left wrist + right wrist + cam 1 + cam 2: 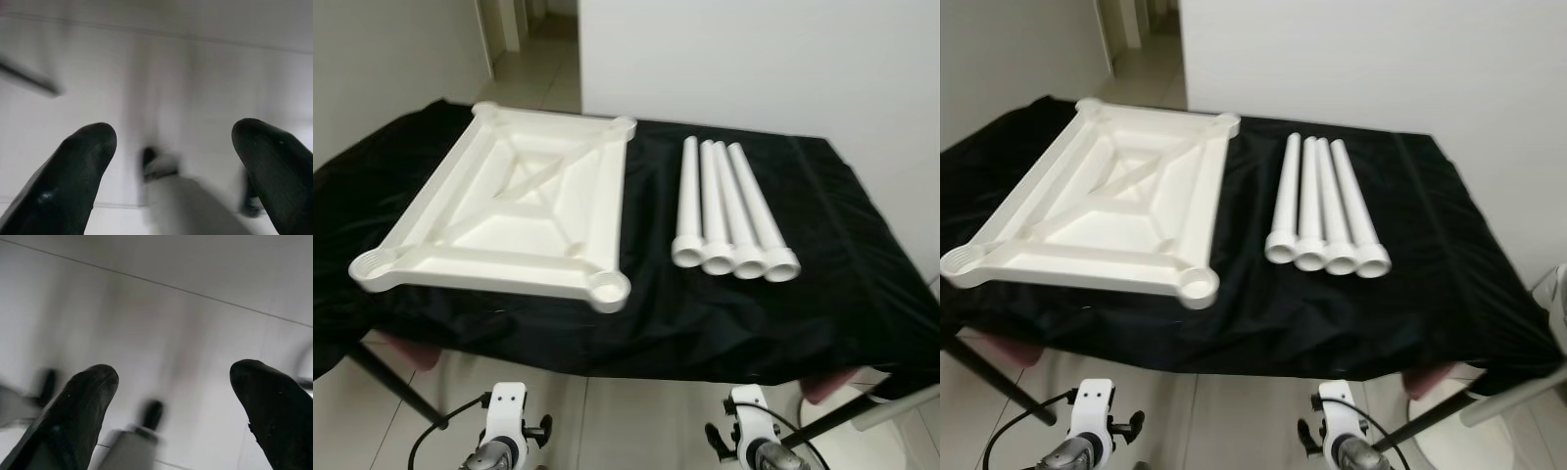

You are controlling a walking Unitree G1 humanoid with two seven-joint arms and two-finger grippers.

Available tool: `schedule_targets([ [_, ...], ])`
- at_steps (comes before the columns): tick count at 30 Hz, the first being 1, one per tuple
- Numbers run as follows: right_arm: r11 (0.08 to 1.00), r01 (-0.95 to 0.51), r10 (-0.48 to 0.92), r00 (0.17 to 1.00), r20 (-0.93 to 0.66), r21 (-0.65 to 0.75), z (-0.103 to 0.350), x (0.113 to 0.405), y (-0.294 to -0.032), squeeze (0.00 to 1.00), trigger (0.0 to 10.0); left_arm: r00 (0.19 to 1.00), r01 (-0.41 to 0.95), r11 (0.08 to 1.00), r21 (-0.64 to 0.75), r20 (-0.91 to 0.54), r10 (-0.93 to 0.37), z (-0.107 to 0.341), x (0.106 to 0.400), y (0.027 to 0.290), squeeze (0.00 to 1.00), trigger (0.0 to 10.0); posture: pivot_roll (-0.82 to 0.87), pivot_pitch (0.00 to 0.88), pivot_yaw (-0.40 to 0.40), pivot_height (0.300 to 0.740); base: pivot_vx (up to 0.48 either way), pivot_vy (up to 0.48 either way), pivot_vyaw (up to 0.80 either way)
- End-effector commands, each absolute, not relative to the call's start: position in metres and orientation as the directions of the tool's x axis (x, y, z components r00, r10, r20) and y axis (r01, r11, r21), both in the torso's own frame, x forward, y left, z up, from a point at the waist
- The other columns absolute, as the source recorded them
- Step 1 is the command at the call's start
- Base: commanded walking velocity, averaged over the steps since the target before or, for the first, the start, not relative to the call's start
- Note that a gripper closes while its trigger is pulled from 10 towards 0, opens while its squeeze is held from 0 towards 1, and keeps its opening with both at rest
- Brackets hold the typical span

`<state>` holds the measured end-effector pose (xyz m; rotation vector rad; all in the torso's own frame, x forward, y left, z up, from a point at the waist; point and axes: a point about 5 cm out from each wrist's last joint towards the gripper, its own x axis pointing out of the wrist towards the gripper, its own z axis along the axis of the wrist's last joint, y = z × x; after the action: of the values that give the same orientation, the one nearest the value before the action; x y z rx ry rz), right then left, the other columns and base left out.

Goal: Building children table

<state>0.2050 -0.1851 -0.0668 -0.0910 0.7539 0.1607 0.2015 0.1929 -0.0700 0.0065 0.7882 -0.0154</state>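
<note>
Lying on black cloth (783, 304): ribbed white tabletop (524, 201), four smooth tubular legs (729, 211); both end effectors spread.

Evenly lit, soft and slightly hazy in both eye views; heavily motion-blurred and grey in both wrist views.

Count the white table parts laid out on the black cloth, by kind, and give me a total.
Tabletop panel, lying underside up: 1
Table legs, side by side to the right of the panel: 4
Total: 5 white parts on the black cloth
</note>
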Motion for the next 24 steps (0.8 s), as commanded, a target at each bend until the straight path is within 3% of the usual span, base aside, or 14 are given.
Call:
schedule_targets([
  [1,0.985,-0.169,0.096,0.705,-0.703,-0.034,-0.069,0.2,-0.192,0.0,10.0,0.708,0.032,0.999,-0.005,-0.706,-0.026,-0.07,0.203,0.187,0.0,10.0,0.12,0.0,-0.046,0.74,0.0,0.0,0.0],
  [8,0.983,-0.18,0.102,0.704,-0.703,-0.038,-0.07,0.198,-0.191,0.0,10.0,0.705,0.143,0.99,0.019,-0.703,-0.089,-0.071,0.202,0.178,0.0,10.0,0.12,0.0,-0.051,0.74,0.0,0.0,0.0],
  [14,0.973,-0.223,0.123,0.704,-0.7,-0.053,-0.07,0.197,-0.191,0.0,10.0,0.696,0.323,0.945,0.054,-0.69,-0.199,-0.07,0.199,0.166,0.0,10.0,0.13,0.0,-0.047,0.74,0.0,0.0,0.0],
  [19,0.974,-0.22,0.119,0.704,-0.7,-0.056,-0.07,0.196,-0.193,0.0,10.0,0.7,0.334,0.941,0.054,-0.683,-0.209,-0.07,0.199,0.166,0.0,10.0,0.13,0.0,-0.042,0.74,0.0,0.0,0.0],
  [24,0.976,-0.211,0.108,0.699,-0.707,-0.06,-0.071,0.193,-0.196,0.0,10.0,0.706,0.319,0.947,0.048,-0.678,-0.203,-0.07,0.198,0.168,0.0,10.0,0.13,0.0,-0.039,0.74,0.0,-0.48,0.0],
])
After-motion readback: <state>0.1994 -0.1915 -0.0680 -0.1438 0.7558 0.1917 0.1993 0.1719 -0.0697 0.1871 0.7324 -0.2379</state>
